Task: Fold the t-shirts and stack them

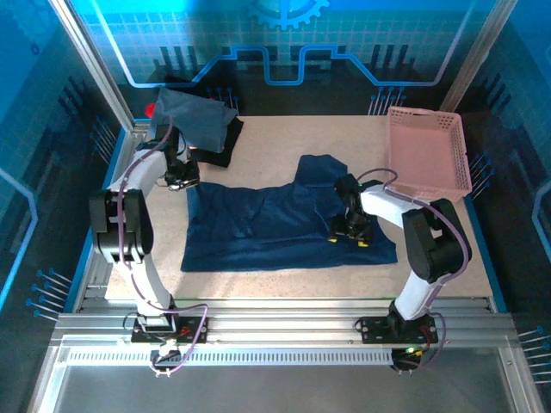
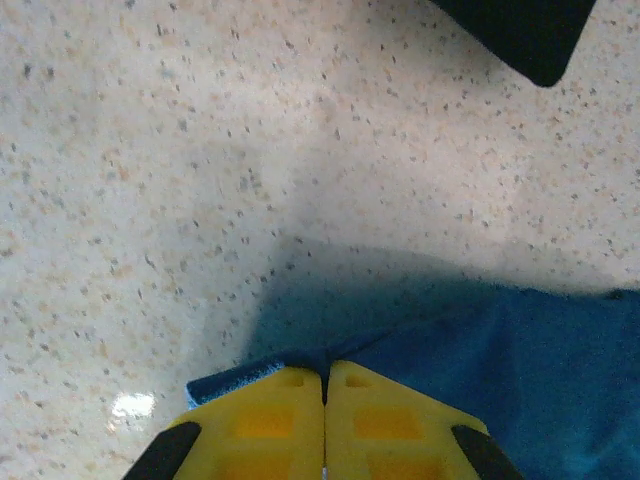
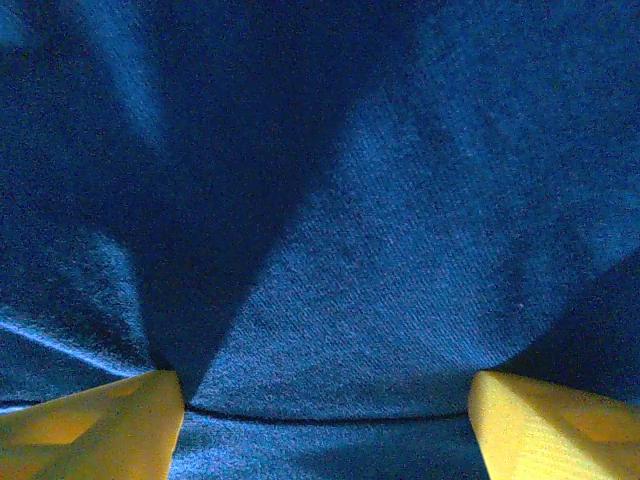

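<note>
Navy tee point(image 1: 267, 228) is lying spread across the centre of the tabletop point(image 1: 284, 138). Left gripper point(image 1: 182, 179) is sitting at the tee's upper-left corner, its jaws pressed together on the hem point(image 2: 235, 382). Right gripper point(image 1: 351, 232) is resting on the tee's right part, jaws standing wide apart over the cloth point(image 3: 380, 250). Folded tees point(image 1: 194, 114) are lying piled at upper left; basket point(image 1: 428, 151) is sitting at upper right.

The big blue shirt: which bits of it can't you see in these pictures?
- Top view: the right arm covers part of the navy t-shirt on its right side.
- Left wrist view: the shut left gripper hides the shirt corner it pinches.
- Right wrist view: too close. The picture's borders cut off all the shirt's edges around the open right gripper.
</note>
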You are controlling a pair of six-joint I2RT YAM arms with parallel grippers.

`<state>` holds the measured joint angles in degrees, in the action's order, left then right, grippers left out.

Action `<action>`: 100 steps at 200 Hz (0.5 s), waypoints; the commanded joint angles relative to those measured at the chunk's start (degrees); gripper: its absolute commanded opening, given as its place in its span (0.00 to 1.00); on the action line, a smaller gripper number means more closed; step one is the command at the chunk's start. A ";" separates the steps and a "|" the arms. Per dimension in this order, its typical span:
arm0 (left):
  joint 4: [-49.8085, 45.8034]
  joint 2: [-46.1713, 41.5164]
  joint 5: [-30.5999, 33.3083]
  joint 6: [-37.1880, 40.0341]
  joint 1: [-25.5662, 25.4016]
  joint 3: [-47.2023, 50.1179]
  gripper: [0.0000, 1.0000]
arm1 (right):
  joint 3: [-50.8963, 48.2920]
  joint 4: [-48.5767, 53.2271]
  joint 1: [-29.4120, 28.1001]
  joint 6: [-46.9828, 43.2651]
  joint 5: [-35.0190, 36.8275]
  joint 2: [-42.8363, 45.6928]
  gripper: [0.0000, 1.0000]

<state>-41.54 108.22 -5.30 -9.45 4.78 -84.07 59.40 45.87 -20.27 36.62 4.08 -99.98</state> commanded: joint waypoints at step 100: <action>2.37 0.75 -0.29 -5.75 6.12 -3.46 0.37 | 3.65 5.46 -1.17 0.38 3.67 -4.81 0.77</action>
<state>-41.01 114.30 -0.89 -10.68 10.57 -87.39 62.65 49.32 -20.62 37.08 4.56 -102.61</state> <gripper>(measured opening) 0.341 0.772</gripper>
